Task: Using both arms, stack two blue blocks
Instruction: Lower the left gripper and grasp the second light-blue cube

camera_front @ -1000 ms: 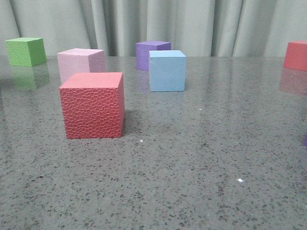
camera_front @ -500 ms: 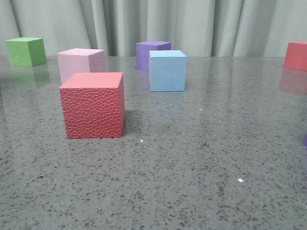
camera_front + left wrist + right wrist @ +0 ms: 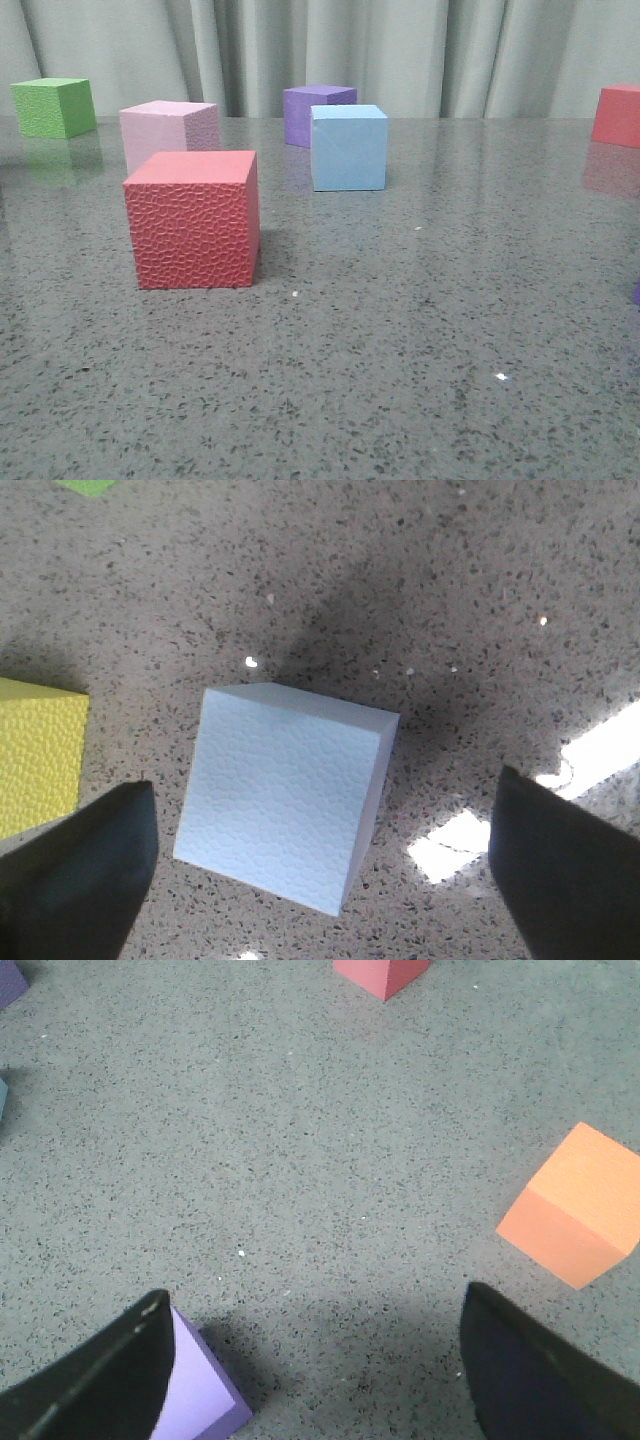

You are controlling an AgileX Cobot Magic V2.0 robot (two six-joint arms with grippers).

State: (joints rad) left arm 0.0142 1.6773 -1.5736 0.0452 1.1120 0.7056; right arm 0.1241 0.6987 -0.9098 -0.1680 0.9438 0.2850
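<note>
In the front view the speckled grey table is mostly bare across the lower half and right side of the frame, with cubes gathered toward the upper left: a red textured cube nearest, a pale pink cube behind it, a green cube at the far left edge, a purple cube at the back, and another red cube cut by the right edge. One blue block stands upright just in front of the purple cube, smooth and pale. No arm appears there. In the left wrist view the left gripper hangs over a second blue block, fingers spread wide either side and apart from it; a yellow cube lies at mid-left. In the right wrist view the right gripper is also spread wide, holding nothing, a lilac cube beside one finger and an orange cube at right.
</note>
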